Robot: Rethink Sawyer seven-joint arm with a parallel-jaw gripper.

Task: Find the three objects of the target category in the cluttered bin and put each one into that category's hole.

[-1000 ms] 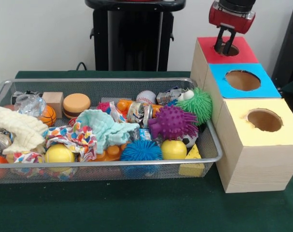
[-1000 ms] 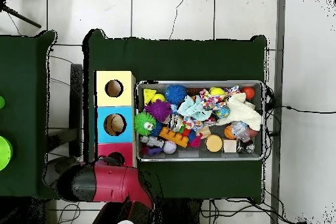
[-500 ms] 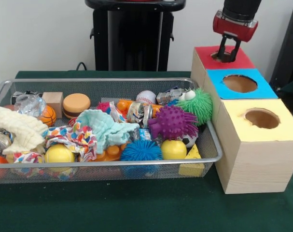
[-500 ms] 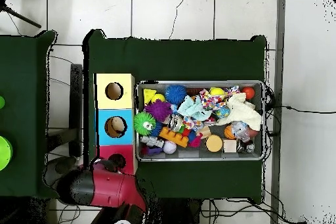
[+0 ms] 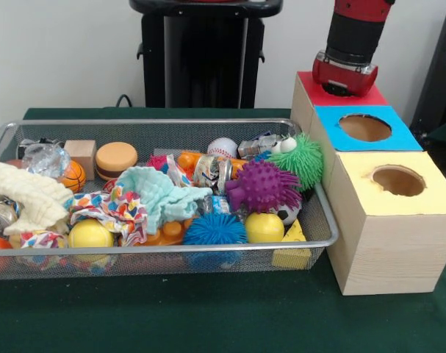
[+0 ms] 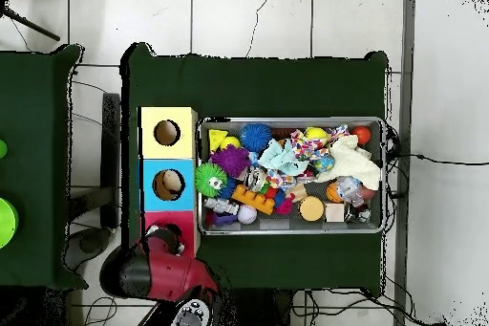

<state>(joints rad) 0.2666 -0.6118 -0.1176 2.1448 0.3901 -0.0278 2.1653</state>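
The silver wire-mesh bin [image 5: 164, 248] lies on the green table, full of toys, and also shows in the overhead view [image 6: 291, 119]. The pale wood box with the red surround [image 5: 308, 82] stands at the far right. My gripper [image 5: 345, 87] is right over the red-surround hole and its red wrist covers the hole. I cannot see whether it holds anything. In the overhead view the gripper [image 6: 164, 242] sits on the red surround [image 6: 187, 221].
The blue-surround hole [image 5: 366, 126] and the yellow-surround hole [image 5: 403, 180] are nearer the camera. The bin holds a purple spiky ball [image 5: 263, 185], a green spiky ball [image 5: 305, 158], a blue spiky ball [image 5: 214, 229], yellow balls, a baseball [image 5: 223, 147], cloths and cans.
The gripper has gone down onto the red-surround hole, and the arm now stands more upright above it. The bin's contents have not moved.
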